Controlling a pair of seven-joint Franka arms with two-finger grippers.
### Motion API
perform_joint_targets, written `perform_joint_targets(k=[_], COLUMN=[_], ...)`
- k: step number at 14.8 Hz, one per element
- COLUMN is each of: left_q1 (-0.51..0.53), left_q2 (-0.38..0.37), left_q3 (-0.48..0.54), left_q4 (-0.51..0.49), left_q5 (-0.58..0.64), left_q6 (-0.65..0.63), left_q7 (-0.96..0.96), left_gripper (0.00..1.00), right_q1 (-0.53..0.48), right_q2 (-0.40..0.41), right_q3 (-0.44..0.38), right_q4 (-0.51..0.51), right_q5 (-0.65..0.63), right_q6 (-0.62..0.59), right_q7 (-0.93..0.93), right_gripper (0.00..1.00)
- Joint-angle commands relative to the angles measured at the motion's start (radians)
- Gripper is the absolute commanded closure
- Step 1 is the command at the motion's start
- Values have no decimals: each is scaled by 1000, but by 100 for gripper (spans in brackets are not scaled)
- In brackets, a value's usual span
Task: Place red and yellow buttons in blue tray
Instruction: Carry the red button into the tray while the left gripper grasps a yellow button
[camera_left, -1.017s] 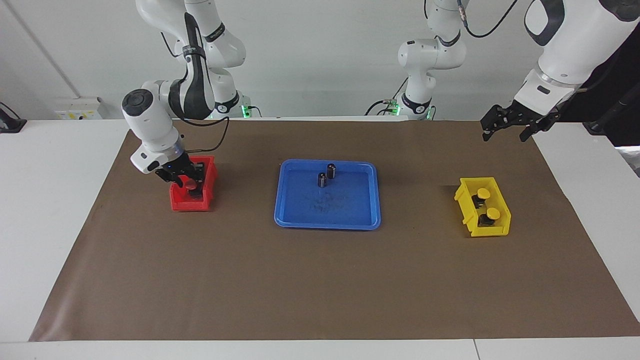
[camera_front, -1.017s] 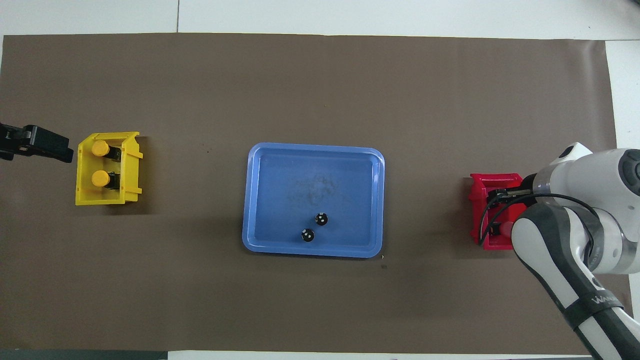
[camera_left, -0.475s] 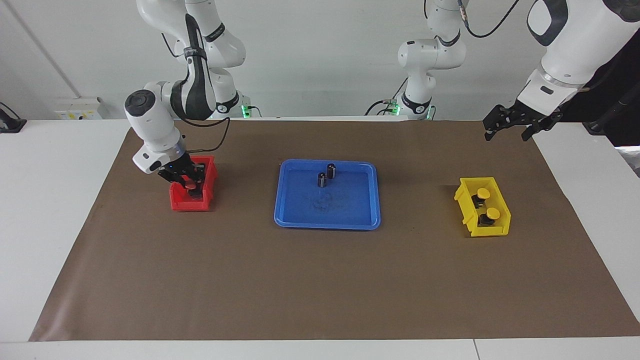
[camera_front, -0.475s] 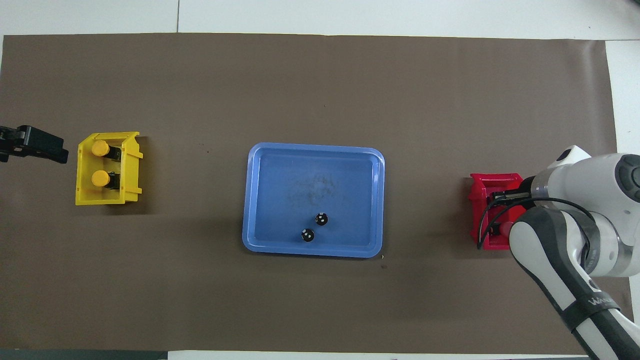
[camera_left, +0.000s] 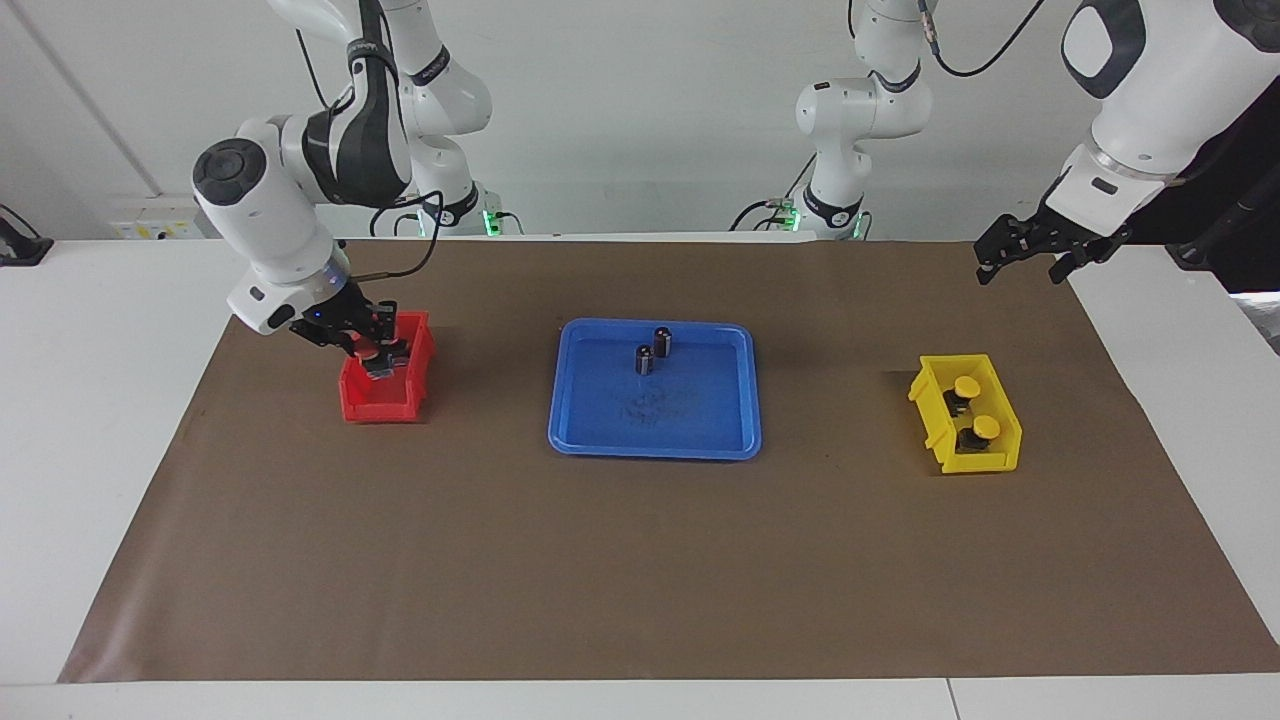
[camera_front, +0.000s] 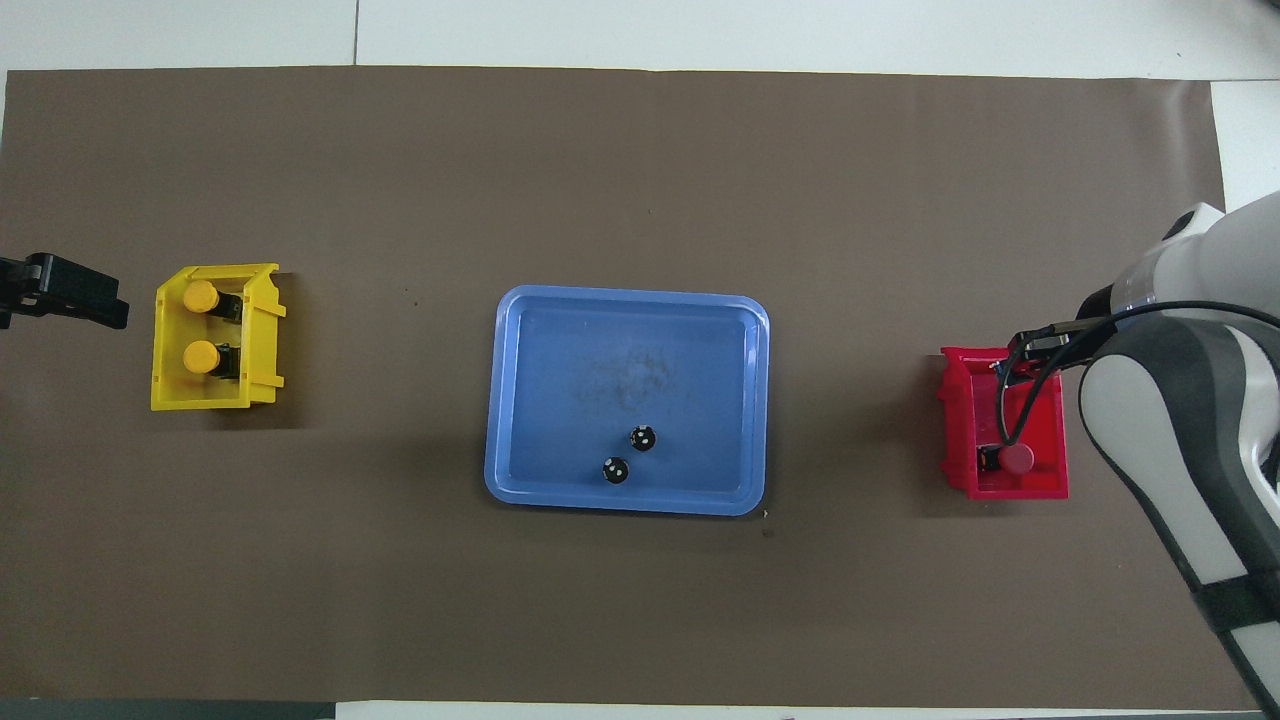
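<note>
Red buttons: one (camera_front: 1018, 459) in the red bin (camera_left: 384, 405); one (camera_left: 372, 350) gripped by the right claw (camera_left: 376, 352), over that bin.
Yellow buttons (camera_left: 966, 386): both in the yellow bin (camera_left: 975, 462).
Blue tray (camera_left: 700, 420): mid-surface, between the bins, holding two dark cylinders (camera_left: 644, 359).
Left claw (camera_left: 1030, 250): open, waiting over the brown paper (camera_left: 640, 570).
Writing: none readable.

Tray (camera_left: 655, 440): two dark cylinders (camera_left: 652, 351) stood at its 12 o'clock edge, nearest the robots; floor from centre to 6 o'clock lay bare. Brown mat (camera_left: 640, 560) open between tray and both bins. Right gripper (camera_left: 375, 350) above a corner of the red bin's (camera_left: 385, 405) mouth. Yellow bin (camera_left: 965, 455) unobstructed from above.
</note>
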Motion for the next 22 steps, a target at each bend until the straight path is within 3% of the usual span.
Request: perform_joint_targets(k=[1,4,6,9,14,18,20,22], left_q1=[30,38,39,59,87,88,90,90], left_q2=[-88,-71,-23,21,47,60,57,47], left_q3=[-1,-4,-1,-4,-4,-4,-4,-4], left_q4=[-229,-340,-356,-405,-503,-523,-534,-566], left_q5=[-3,-3,-3,-3,-3,-3,-3,-3], left_q6=[190,350,397,495,649,672,674,684], left_q7=[-2,1,1,1,1,1,1,3], left_gripper=[3,15,26,31,31,32,32,35], right_q1=[133,305,392,512,555,555,569,568], right_q2=[123,194,253,329,399,392,390,389], right_q3=[3,3,4,3,3,3,3,3], right_q4=[221,297,320,309,280,209,164,154], right_q5=[9,66,77,63,41,24,24,24], right_q6=[-84,-8,89,190,252,308,360,371], right_q7=[197,504,613,721,743,744,744,744], right_gripper=[88,96,98,98,95,92,87,75])
